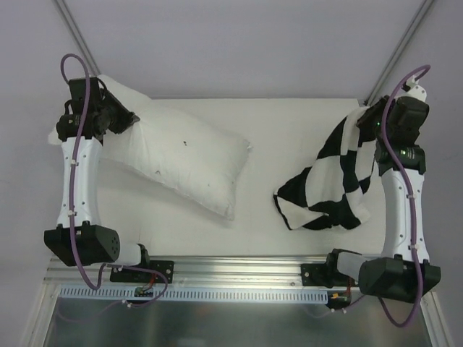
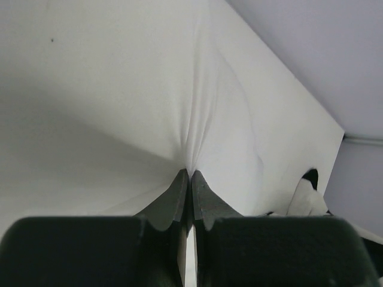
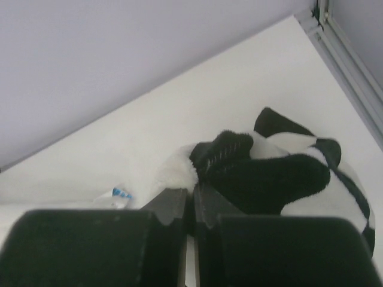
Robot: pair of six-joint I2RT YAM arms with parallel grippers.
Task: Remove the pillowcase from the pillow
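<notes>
The plain white pillow (image 1: 181, 155) lies bare on the table's left half, slanting from the far left toward the middle. My left gripper (image 1: 119, 116) is shut on the pillow's upper face near its left end; in the left wrist view its fabric (image 2: 179, 107) puckers into the closed jaws (image 2: 190, 174). The black and cream checkered pillowcase (image 1: 336, 181) is off the pillow, hanging from my right gripper (image 1: 369, 116) down to a crumpled heap on the table's right. The right wrist view shows the gripper (image 3: 192, 190) shut on the fuzzy pillowcase (image 3: 269, 173).
The white table (image 1: 275, 130) ends at a metal rail (image 1: 239, 271) at the near side. Frame posts stand at the far left (image 1: 76, 36) and far right (image 1: 401, 47). A small blue-and-white tag (image 3: 116, 194) shows in the right wrist view.
</notes>
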